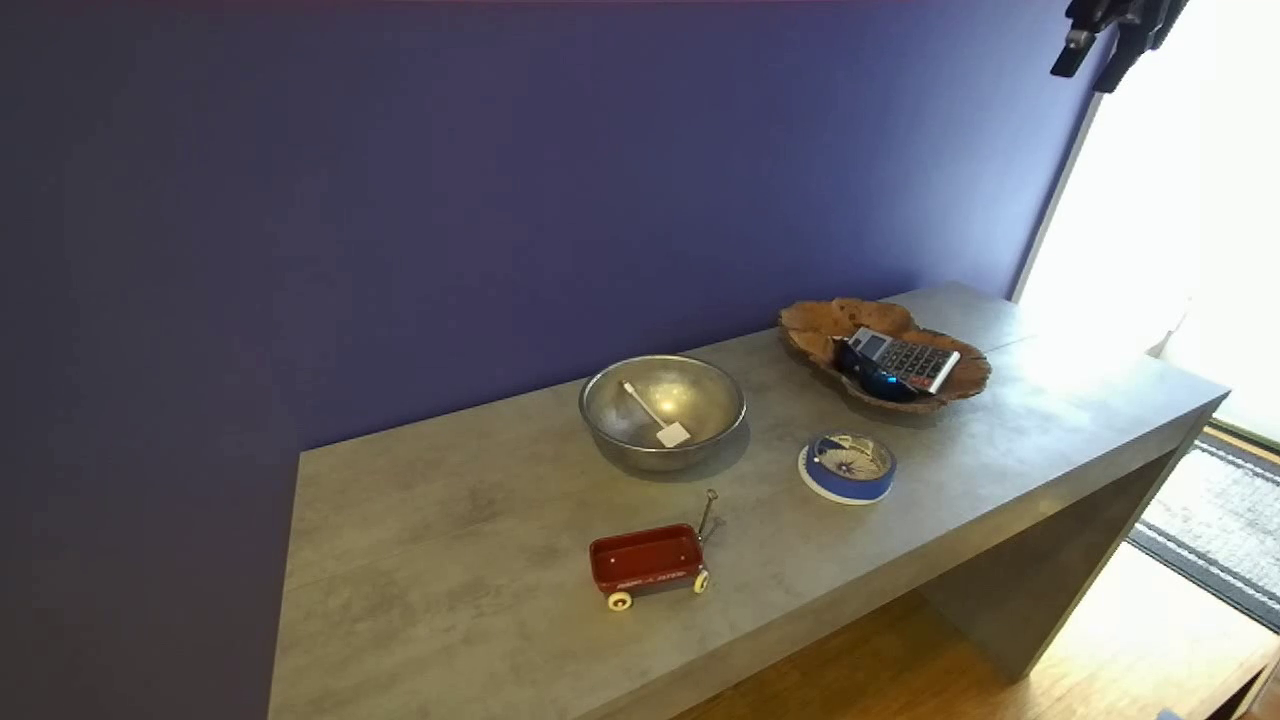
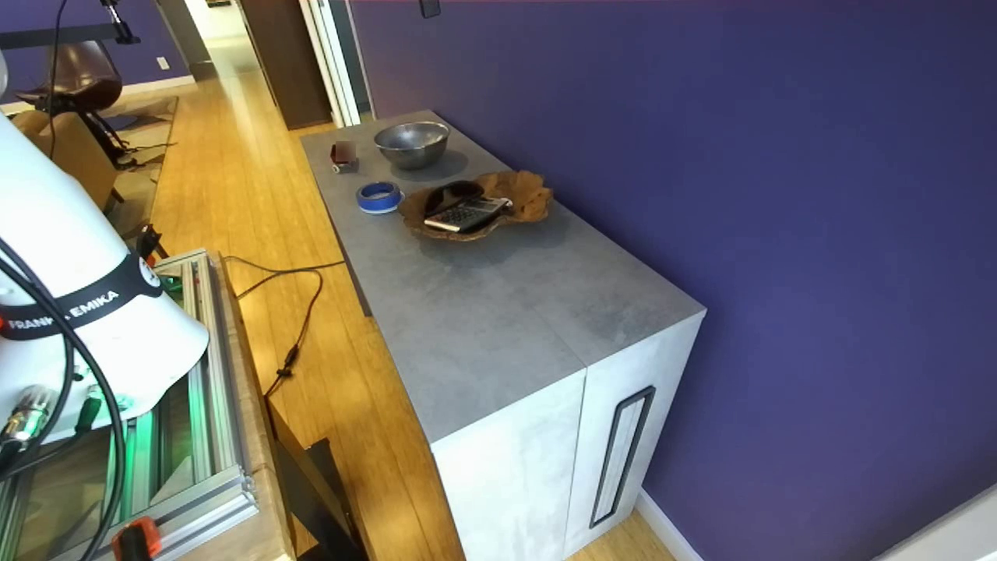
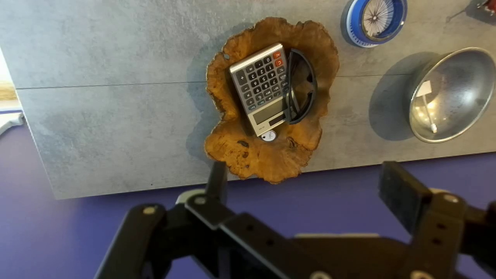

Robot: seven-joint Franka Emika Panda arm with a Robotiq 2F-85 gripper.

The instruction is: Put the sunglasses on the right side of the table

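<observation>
The black sunglasses (image 3: 310, 87) with dark lenses lie in a brown wooden bowl (image 3: 259, 159), against a silver calculator (image 3: 261, 83) and partly over its edge. They also show in both exterior views (image 1: 878, 380) (image 2: 452, 195). The bowl stands on the long grey table (image 1: 440, 540), whose bare surface also shows in an exterior view (image 2: 498, 312). My gripper (image 3: 304, 170) is open, with nothing between its fingers. It is high above the table, near the top edge in an exterior view (image 1: 1085, 78). Only one fingertip shows in an exterior view (image 2: 429, 8).
A steel bowl (image 1: 662, 400) with a white adapter cable inside stands by the wall. A blue round dish (image 1: 850, 470) and a red toy wagon (image 1: 648, 560) stand toward the front edge. A purple wall (image 1: 500, 200) runs along the table's back.
</observation>
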